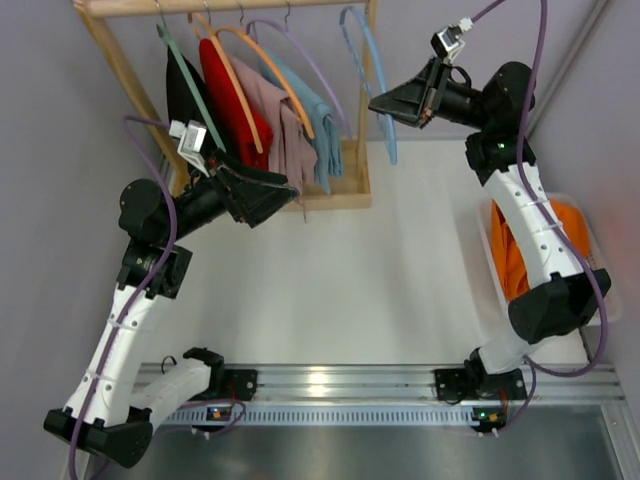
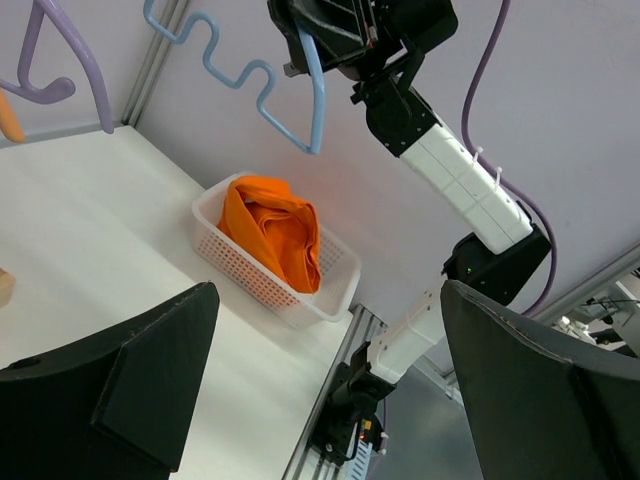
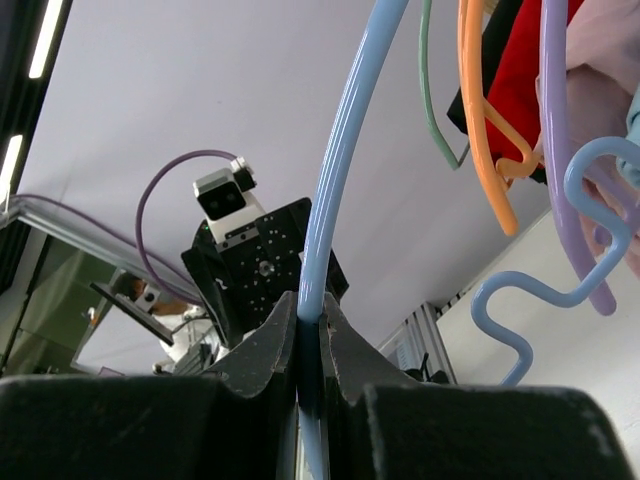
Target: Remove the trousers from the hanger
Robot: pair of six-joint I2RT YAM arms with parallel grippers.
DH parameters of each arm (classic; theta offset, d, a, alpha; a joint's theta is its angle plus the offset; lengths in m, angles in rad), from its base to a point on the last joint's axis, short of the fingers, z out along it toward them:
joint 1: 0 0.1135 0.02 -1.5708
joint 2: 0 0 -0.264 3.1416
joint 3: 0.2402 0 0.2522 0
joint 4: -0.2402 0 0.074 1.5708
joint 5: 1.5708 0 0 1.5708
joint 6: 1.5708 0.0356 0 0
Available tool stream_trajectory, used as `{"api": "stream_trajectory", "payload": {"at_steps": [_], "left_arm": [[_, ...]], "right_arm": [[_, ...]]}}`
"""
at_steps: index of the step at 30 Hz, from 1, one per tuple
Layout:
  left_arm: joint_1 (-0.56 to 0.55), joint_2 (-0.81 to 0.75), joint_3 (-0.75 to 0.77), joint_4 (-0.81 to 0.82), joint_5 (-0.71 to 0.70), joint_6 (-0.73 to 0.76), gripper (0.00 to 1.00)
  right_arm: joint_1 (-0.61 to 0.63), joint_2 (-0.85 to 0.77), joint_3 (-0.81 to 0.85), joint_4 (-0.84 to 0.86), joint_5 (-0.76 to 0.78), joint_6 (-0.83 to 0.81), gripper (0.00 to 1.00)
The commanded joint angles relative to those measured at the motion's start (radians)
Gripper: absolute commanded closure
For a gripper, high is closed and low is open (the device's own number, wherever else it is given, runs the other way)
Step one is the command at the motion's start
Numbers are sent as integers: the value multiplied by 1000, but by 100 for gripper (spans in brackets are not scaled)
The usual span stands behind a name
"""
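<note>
Jaws: right gripper (image 3: 308,322) pinched on the hanger (image 3: 345,150), left gripper (image 2: 330,390) wide, empty | trousers (image 2: 270,235) in basket (image 2: 245,275), tabletop's right edge | tip: steady hanger, no twisting, before release.

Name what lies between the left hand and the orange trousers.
Bare white table, then the basket wall around the trousers; the left wrist view shows it past the open left hand.
</note>
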Motion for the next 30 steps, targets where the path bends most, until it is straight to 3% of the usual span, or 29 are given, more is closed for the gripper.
{"api": "stream_trajectory", "payload": {"at_steps": [1,8,25,27,28,30], "left_arm": [[7,-5,-3,63,-7,-5,1],[7,-8,-9,63,-2,-16,1],[17,-1,-26,51,-14,-22,1],[25,7,-29,33,-10,-31,1],[31,10,-29,24,-10,-30,1],[36,18,-23,-4,-7,-24,1]], "right_arm": [[-5,35,106,65,35,-7,100],[-5,133,203,56,56,-11,100],[-20,183,88,53,76,-8,98],[-18,158,44,79,75,-14,79],[-21,137,31,87,73,-17,64],[-21,114,-4,105,62,-27,53]]}}
